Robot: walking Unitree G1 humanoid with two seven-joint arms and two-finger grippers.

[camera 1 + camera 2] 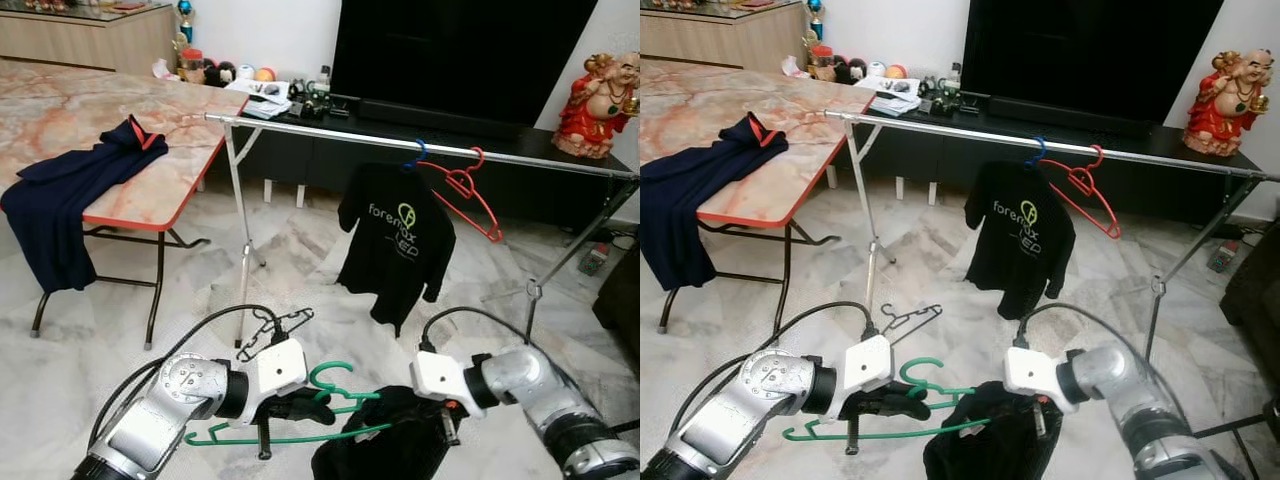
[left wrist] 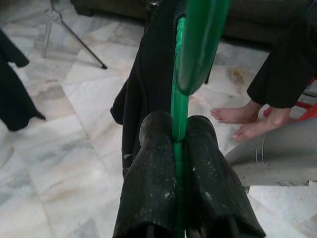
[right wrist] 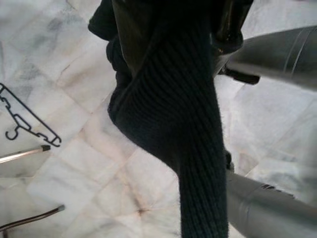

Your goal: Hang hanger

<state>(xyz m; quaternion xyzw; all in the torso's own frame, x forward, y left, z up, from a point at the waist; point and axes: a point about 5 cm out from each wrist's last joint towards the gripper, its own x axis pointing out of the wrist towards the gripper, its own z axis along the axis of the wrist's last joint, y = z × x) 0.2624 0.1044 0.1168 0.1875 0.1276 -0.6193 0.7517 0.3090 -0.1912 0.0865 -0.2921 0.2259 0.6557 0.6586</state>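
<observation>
The left pincer (image 1: 305, 403) is clamping the green hanger (image 1: 290, 432) low in front of the robot, its two black fingers (image 2: 153, 188) pressed tight on the green bar between them. The hanger's far end is reaching into a black garment (image 1: 385, 440), which the right pincer (image 1: 450, 425) is holding up just beside it; whether those fingers are closed I cannot tell, since knit fabric is covering them. Beyond, the clothes rail (image 1: 400, 145) is carrying a black T-shirt (image 1: 395, 240) and a red hanger (image 1: 470, 195). A black hanger (image 1: 275, 328) is lying on the marble floor (image 1: 300, 250). A dark blue garment (image 1: 70, 190) is draping over the worktop (image 1: 190, 130).
</observation>
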